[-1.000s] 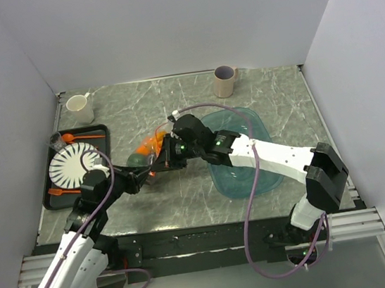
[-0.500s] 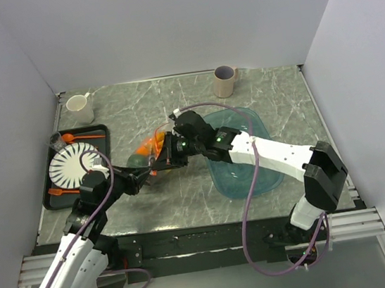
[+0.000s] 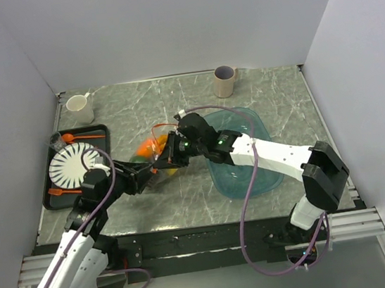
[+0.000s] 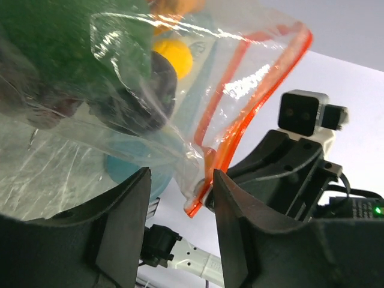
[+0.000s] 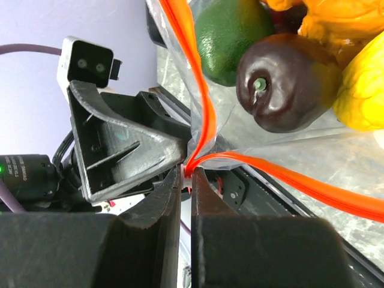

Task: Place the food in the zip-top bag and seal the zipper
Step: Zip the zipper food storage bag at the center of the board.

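Left wrist view: left hand [image 4: 181, 183] is slack, fingers apart, grasping nothing. The bag [image 4: 90, 138] corner hangs in the gap and seems to touch neither pad. The zipper [image 4: 219, 162] runs up and away from that corner.

Right wrist view: right hand [image 5: 186, 180] is clenched on the zipper's end, where the two orange strips meet. Beyond the pinch they part in a V, so the mouth is unsealed. The food [image 5: 282, 84] sits inside, with dark, green and yellow fruits crowding the strip.

Top view: the bag is held mid-bench between both hands, just left of the teal tray [image 3: 225, 179]. Whether it rests on the bench [image 3: 279, 97] is unclear.

Judgement: loading looks done, and sealing is the step in hand. The left hand should clamp the corner as an anchor. The right then draws along a taut, straight strip, with the fruit kept clear of the track.
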Controlling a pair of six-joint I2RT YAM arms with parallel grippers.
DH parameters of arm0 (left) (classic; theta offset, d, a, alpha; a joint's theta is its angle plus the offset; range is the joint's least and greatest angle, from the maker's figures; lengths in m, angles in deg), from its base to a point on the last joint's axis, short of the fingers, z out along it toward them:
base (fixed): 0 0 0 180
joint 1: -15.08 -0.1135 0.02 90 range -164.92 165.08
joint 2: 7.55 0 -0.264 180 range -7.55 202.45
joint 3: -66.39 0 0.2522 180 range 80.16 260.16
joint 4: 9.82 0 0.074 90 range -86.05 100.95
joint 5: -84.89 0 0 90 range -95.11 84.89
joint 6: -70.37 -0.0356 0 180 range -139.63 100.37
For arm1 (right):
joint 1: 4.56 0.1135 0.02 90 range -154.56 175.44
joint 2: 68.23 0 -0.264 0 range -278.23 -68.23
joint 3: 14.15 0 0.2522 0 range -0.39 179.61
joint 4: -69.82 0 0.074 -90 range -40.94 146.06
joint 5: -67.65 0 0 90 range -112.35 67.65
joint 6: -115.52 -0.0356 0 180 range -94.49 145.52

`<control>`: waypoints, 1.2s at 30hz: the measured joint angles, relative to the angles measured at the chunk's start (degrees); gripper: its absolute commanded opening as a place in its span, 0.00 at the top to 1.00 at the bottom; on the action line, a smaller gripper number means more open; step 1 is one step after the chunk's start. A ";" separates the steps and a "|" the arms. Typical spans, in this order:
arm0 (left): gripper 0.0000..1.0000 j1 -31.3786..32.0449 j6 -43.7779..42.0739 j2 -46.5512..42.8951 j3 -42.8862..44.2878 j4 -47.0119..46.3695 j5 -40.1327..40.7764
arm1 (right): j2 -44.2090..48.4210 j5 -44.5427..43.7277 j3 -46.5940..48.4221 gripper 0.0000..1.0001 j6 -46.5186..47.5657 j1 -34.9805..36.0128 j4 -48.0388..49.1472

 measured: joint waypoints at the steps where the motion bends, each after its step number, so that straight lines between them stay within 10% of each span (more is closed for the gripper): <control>1: 0.50 0.00 0.04 -0.66 0.00 -0.09 0.13 | 0.02 0.04 0.00 1.00 -0.20 0.00 0.37; 9: 0.74 0.00 0.61 -4.37 0.00 -0.52 0.81 | -0.24 0.15 0.31 1.00 -0.98 0.02 0.79; 19: 0.71 0.00 0.61 -4.35 0.00 -0.66 1.07 | -0.74 0.20 1.40 1.00 -1.01 0.00 0.31; 25: 0.94 0.11 0.85 -4.55 0.00 -0.81 1.51 | -1.20 0.15 1.75 1.00 -0.96 0.00 0.07; 36: 0.75 1.53 0.63 -3.63 -0.09 -0.70 3.41 | -1.44 0.26 2.21 1.00 -1.03 -0.42 -0.26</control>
